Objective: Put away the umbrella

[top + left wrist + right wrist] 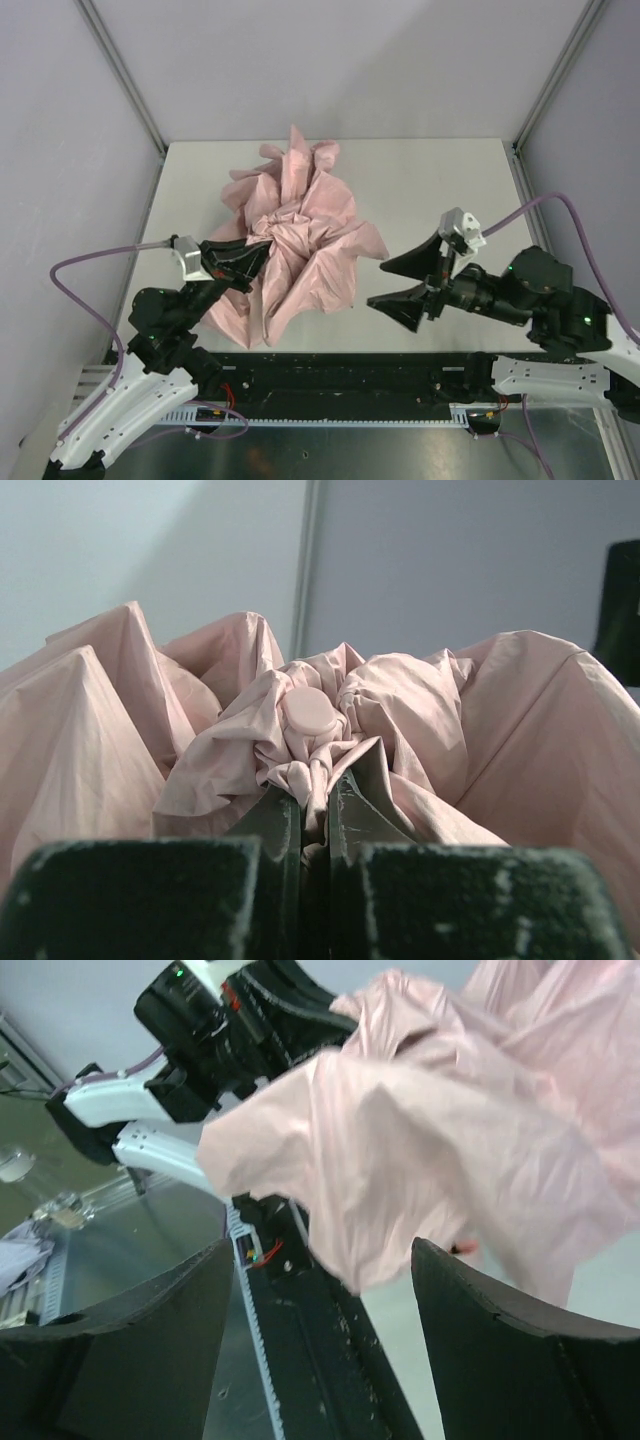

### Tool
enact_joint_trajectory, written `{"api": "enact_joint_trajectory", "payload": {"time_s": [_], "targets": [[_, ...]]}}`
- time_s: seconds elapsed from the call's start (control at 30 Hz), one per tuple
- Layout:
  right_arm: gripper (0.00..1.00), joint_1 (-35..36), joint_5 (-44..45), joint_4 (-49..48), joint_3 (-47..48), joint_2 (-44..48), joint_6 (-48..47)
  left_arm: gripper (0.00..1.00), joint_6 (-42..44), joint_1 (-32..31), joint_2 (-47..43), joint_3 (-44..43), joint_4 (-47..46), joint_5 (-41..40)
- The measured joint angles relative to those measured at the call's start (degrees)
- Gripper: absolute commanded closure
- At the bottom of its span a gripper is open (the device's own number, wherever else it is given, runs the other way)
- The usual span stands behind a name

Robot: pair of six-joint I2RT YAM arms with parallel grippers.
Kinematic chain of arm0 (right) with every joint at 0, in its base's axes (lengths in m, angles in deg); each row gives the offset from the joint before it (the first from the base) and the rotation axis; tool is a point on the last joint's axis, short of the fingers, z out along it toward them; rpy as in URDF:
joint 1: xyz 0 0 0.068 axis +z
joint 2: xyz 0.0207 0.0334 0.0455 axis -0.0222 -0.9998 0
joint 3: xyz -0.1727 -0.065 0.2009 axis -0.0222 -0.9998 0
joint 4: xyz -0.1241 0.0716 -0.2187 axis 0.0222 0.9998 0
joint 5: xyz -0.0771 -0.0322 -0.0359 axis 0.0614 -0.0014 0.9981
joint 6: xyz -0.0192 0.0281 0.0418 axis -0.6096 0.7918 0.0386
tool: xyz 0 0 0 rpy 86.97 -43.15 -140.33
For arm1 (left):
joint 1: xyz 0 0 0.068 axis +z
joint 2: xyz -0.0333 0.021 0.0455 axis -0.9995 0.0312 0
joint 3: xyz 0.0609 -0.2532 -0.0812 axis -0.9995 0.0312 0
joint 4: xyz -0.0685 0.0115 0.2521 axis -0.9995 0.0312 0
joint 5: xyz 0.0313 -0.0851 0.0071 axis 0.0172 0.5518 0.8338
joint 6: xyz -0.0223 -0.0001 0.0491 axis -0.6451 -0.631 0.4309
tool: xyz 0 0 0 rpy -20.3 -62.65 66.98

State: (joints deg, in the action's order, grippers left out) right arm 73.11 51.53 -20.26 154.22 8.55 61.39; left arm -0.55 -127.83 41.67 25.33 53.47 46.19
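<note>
From above I see the umbrella (300,240) held up as a crumpled pale pink bundle above the white table (430,190), left of centre, its folds spreading towards the back edge. My left gripper (255,255) is at the bundle's left side with its jaws shut on a pinch of fabric. In the left wrist view the dark fingers (350,800) meet on a gathered bunch of cloth just below a round pink cap (310,712), with fabric rising on both sides. My right gripper (378,285) sits to the right of the umbrella, jaws spread wide and holding nothing, and a small gap shows between its fingertips and the nearest fold. In the right wrist view its two fingers (180,1320) frame the hanging edge of the fabric (420,1130), with the left arm (200,1020) behind it.
</note>
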Motion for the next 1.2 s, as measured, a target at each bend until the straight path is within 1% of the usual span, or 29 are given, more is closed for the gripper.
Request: {"api": "enact_joint_trajectory", "payload": {"time_s": [0.13,0.37,0.43,0.5,0.63,0.7,0.77,0.87,1.0,1.13,1.2], "targets": [[0.3,-0.5,0.31,-6.64,0.04,-6.38,-1.68,1.0,-0.42,0.02,0.57,0.0,-0.52,3.56],[0.38,-2.36,-4.24,-19.93,0.11,-24.83,-2.05,1.0,-4.76,0.07,3.45,0.11,-4.44,11.69],[0.38,-2.86,-4.42,-20.72,0.48,-27.98,-2.49,1.0,-5.09,0.85,3.63,0.39,-4.55,12.5],[0.31,-3.67,-4.79,-20.83,1.27,-29.38,-2.67,1.0,-5.35,1.81,3.65,0.85,-4.83,12.74],[0.2,-3.48,-6.21,-19.54,2.23,-28.46,-2.36,1.0,-6.54,1.75,3.34,0.94,-6.64,14.75],[0.13,-3.08,-6.86,-17.79,2.51,-26.8,-1.73,1.0,-7.13,1.44,2.86,1.18,-7.67,15.87],[0.09,-2.8,-6.97,-15.04,2.58,-24.52,-0.87,1.0,-7.67,1.03,2.4,1.51,-8.48,16.59],[0.06,-2.82,-6.21,-9.9,2.64,-19.93,0.17,1.0,-8.15,0.72,2.29,2.01,-9.77,16.63],[0.06,-2.89,-3.67,-2.56,2.62,-12.37,0.83,1.0,-8.13,0.68,2.91,2.03,-10.19,16.7],[0.05,-3.52,-2.4,-0.07,2.43,-8.15,0.28,1.0,-8.15,0.63,3.58,2.03,-10.4,17.0],[0.02,-3.78,-2.38,-0.63,2.08,-7.5,-0.13,1.0,-8.31,0.63,3.8,2.03,-10.4,17.25]]}}
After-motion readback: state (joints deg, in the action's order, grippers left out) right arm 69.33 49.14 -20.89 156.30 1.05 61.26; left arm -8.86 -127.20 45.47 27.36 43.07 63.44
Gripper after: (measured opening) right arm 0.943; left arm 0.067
